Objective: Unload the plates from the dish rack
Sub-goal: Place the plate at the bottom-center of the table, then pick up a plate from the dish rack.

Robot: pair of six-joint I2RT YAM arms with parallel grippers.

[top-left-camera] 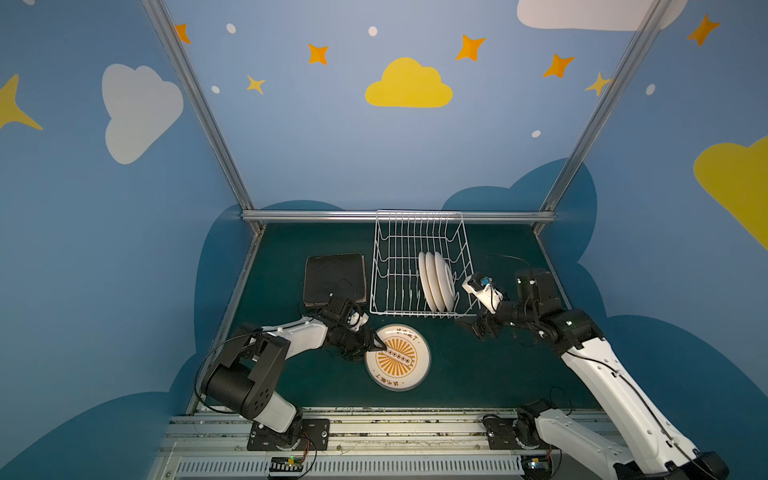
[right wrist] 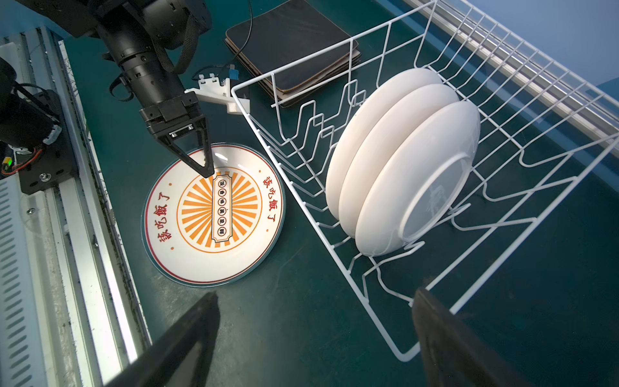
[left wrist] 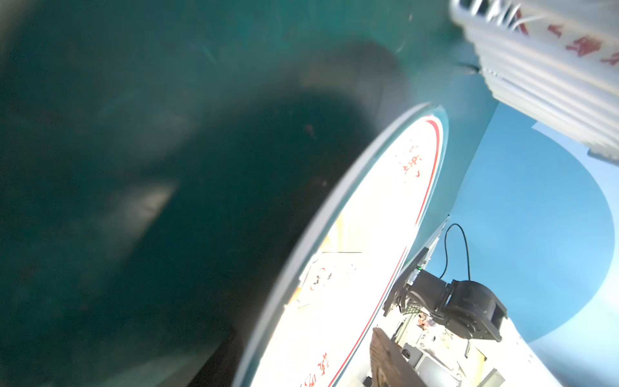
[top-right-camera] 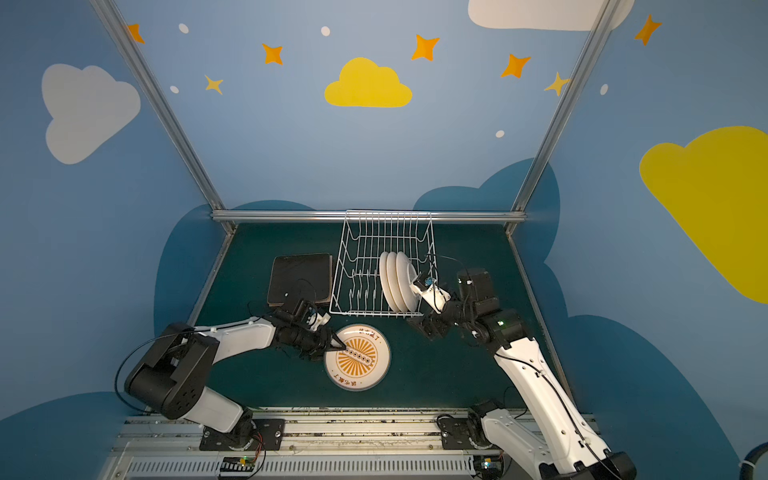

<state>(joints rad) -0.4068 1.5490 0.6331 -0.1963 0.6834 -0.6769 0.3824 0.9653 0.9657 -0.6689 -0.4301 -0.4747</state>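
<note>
The white wire dish rack (top-left-camera: 373,266) stands at the back of the green mat. Three round white plates (top-left-camera: 436,280) (right wrist: 402,160) stand on edge in its right half. A round plate with an orange sunburst centre (top-left-camera: 398,357) (right wrist: 214,214) lies flat, face up, in front of the rack. My left gripper (top-left-camera: 376,343) (right wrist: 207,171) is open and straddles this plate's left rim, with one finger (left wrist: 388,362) just above the face. A stack of square plates (top-left-camera: 334,279), black backs up, lies left of the rack. My right gripper (top-left-camera: 478,328) (right wrist: 315,295) hangs open and empty by the rack's front right corner.
A metal rail (top-left-camera: 374,428) carrying both arm bases runs along the mat's front edge. An aluminium bar (top-left-camera: 311,216) closes the back, right behind the rack, and slanted posts rise from its two ends. Blue walls enclose the cell.
</note>
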